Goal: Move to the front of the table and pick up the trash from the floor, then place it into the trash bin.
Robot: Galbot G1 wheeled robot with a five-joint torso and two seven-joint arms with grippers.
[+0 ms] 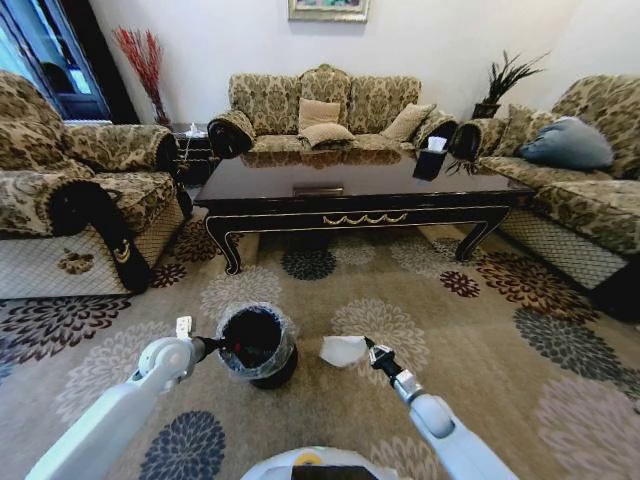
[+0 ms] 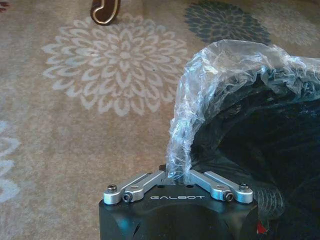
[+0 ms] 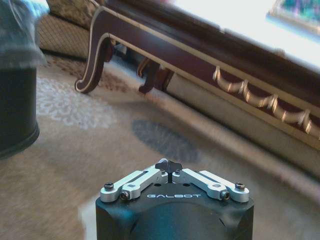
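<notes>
- The left arm (image 1: 110, 415) reaches forward and low, its white forearm angled inward toward the middle.
- The left gripper (image 1: 222, 347) is clamped tight, its fingers (image 2: 186, 175) pinching a thin fold of crinkly clear plastic between them.
- The right arm (image 1: 450, 435) stretches forward and inward as well, held low.
- The right gripper (image 1: 368, 347) has its fingers (image 3: 169, 165) drawn together at the tips, with the white paper wad held between them.

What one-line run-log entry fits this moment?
left gripper: shut on trash bin rim | right gripper: shut on paper wad | table: ahead
</notes>
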